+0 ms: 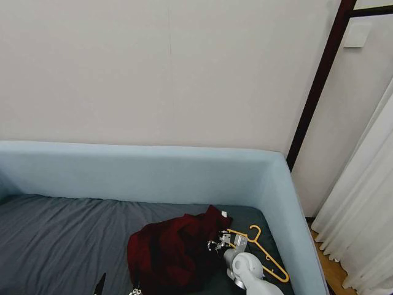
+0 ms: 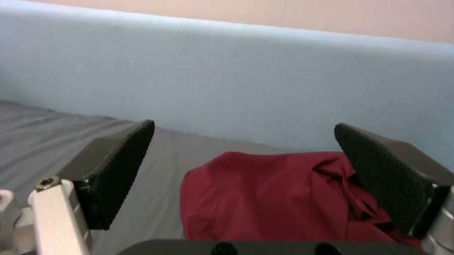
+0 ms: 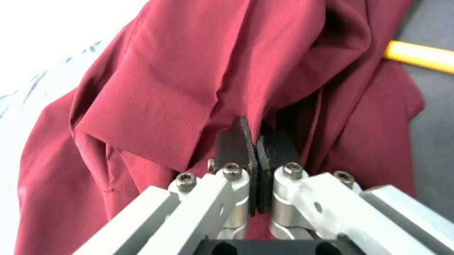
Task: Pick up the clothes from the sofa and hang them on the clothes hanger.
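Observation:
A dark red garment (image 1: pixel 175 249) lies crumpled on the grey sofa seat (image 1: pixel 55 239), with a yellow hanger (image 1: pixel 261 249) beside it on the right. My right gripper (image 3: pixel 254 141) is shut on a fold of the red garment (image 3: pixel 212 79); a stretch of the yellow hanger (image 3: pixel 418 56) shows past the cloth. In the head view the right gripper (image 1: pixel 216 243) sits at the garment's right edge. My left gripper (image 2: pixel 245 175) is open, its black fingers (image 2: pixel 117 170) wide apart, a short way in front of the red garment (image 2: pixel 277 202). In the head view its tips (image 1: pixel 101 284) peek in at the bottom.
The sofa's light blue backrest (image 1: pixel 141 172) runs behind the seat, with a blue side arm (image 1: pixel 291 227) at the right. A dark door frame (image 1: pixel 319 80) and white curtain (image 1: pixel 362 215) stand to the right. Bare grey seat stretches to the left.

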Motion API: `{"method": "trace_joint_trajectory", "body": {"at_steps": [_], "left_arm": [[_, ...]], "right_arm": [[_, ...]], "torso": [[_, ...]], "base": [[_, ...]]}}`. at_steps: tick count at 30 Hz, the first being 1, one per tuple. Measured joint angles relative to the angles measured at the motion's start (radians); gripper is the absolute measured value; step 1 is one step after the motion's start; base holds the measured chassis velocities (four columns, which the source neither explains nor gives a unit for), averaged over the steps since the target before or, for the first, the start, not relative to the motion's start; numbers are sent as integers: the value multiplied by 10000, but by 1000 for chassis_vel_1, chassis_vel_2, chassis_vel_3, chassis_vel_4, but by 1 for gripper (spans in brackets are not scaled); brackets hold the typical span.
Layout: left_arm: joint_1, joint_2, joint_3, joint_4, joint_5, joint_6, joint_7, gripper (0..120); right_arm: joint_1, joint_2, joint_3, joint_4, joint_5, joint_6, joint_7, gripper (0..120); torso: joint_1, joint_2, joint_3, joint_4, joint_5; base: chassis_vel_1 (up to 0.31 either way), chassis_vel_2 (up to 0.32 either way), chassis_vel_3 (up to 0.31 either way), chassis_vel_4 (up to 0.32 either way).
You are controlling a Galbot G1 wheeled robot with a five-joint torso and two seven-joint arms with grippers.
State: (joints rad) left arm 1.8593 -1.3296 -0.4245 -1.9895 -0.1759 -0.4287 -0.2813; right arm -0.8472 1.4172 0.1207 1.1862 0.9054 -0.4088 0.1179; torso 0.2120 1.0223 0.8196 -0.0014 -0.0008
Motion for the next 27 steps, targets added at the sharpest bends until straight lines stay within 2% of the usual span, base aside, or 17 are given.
{"method": "trace_joint_trajectory", "body": {"at_steps": [8, 21, 27], "left_arm": [[-42, -52, 42, 80, 108, -1, -19, 100], [-241, 14, 112, 113, 117, 7, -62, 100], [-244, 41, 96, -26, 120, 20, -68, 100]], "right_arm": [[-203, -418, -129, 900, 469, 32, 73, 0], [-1375, -2044, 87, 5203, 1502, -189, 602, 0], [-1441, -2706, 798, 6853, 2065, -491, 980, 0]], "torso": [[-1, 0, 0, 2, 1], [-1, 0, 0, 1, 2], [-2, 0, 0, 1, 1]], "base": [[0, 0, 0, 0], [0, 0, 0, 0], [0, 0, 0, 0]]}}
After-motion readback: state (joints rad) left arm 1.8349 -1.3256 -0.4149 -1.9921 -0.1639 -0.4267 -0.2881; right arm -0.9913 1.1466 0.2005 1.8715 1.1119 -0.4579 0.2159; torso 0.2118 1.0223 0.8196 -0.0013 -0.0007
